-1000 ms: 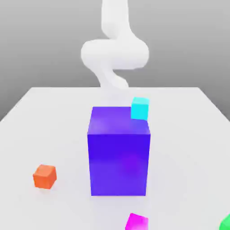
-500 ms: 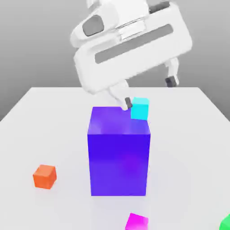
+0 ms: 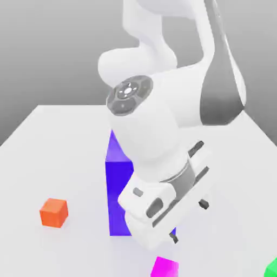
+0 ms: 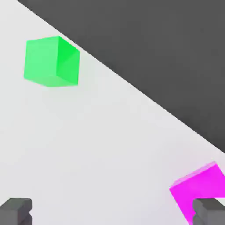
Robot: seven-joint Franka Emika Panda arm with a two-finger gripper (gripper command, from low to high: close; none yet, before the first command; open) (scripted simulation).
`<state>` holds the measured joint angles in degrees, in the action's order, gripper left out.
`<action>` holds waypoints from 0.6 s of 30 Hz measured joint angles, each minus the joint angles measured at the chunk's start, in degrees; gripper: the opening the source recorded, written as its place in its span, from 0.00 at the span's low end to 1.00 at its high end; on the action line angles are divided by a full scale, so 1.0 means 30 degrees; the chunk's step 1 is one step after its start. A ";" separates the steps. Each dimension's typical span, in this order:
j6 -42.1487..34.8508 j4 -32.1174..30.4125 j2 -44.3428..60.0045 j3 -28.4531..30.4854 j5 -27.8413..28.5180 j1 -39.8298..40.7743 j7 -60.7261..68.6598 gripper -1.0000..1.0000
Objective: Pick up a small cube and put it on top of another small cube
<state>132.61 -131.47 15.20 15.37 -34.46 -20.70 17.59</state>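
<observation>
The small magenta-pink cube [image 3: 164, 267] rests on the white table [image 3: 48, 140] at the near edge of the exterior view. My gripper [image 3: 189, 221] hangs low just above and to the exterior view's right of it, open, with nothing between the fingers. In the hand view the magenta cube [image 4: 202, 189] lies beside one dark fingertip [image 4: 210, 212], off the gripper's [image 4: 113, 212] middle line. The small orange cube [image 3: 54, 212] sits at the exterior view's left. The small cyan cube is hidden behind the arm.
The big purple-blue block [image 3: 118, 178] stands mid-table, mostly covered by my arm. A green cube [image 3: 272, 268] sits at the near right corner, and the same green cube [image 4: 52, 61] shows in the hand view close to the table's edge [image 4: 145, 99].
The arm has swung down from above the purple block to the table's near side, now covering the cyan cube. The hand sits low over the magenta cube. No cube has moved.
</observation>
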 joint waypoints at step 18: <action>0.7286 -0.0891 0.2453 0.0924 0.5881 -0.1795 0.4136 0.50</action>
<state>154.47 -134.15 22.55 18.14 -16.81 -26.09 30.00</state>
